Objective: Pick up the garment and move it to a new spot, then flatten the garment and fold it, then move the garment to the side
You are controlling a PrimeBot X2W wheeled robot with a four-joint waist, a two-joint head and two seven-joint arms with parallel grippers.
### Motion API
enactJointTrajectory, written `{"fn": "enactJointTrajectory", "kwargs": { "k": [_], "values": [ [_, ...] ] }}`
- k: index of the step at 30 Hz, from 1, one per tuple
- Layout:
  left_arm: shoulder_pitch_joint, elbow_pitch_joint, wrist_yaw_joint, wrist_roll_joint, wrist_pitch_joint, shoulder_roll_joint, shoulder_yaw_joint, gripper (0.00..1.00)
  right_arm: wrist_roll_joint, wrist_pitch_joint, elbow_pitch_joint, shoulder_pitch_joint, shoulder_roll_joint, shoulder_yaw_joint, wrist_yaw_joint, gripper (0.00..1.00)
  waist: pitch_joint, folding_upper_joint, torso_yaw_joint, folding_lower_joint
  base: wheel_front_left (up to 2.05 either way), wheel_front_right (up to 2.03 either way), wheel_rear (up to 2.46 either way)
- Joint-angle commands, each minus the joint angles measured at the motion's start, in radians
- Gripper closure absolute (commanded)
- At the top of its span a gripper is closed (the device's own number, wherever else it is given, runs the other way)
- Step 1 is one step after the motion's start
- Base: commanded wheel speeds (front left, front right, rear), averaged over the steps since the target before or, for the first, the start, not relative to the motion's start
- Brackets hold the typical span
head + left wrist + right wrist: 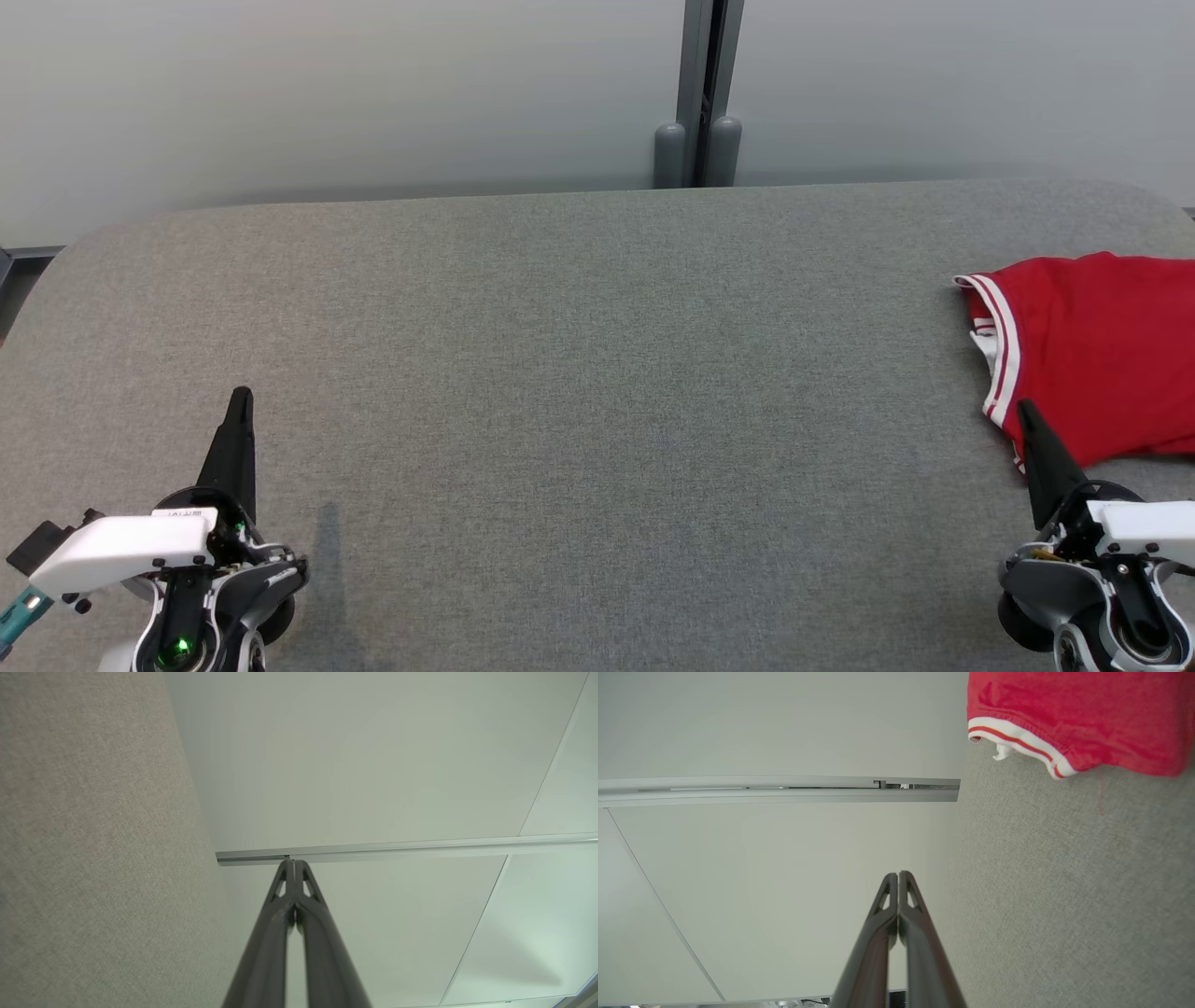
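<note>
A red garment (1102,355) with white and red striped trim lies folded at the right edge of the grey felt table (579,373). The right wrist view shows the garment (1078,718) at the top right. My right gripper (1025,409) is shut and empty at the lower right, its tip in front of the garment's near hem. In its own wrist view, my right gripper (899,875) has the fingers pressed together. At the lower left, far from the garment, is my left gripper (241,394), also shut and empty. My left gripper (293,862) points past the table edge.
A pale partition wall (336,93) runs behind the table, with a grey post and two rounded feet (698,140) at its middle seam. The table's back corners are rounded.
</note>
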Motion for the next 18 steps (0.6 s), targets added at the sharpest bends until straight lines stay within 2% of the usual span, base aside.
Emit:
{"fn": "enactJointTrajectory", "kwargs": {
  "k": [1,18],
  "values": [
    [-0.011,-0.003,-0.006,-0.003,0.003,0.005,0.005,1.0,0.007,-0.004,0.001,0.001,-0.009,0.0,0.0,1.0,0.0,-0.0001,0.0,-0.0001,0.0,0.0,0.0],
    [-0.011,-0.003,-0.006,-0.003,0.003,0.005,0.005,1.0,0.019,-0.011,0.0,0.003,-0.017,0.011,0.0,1.0,0.0,-0.0001,0.0,-0.0001,0.0,0.0,0.0]
  ]
}}
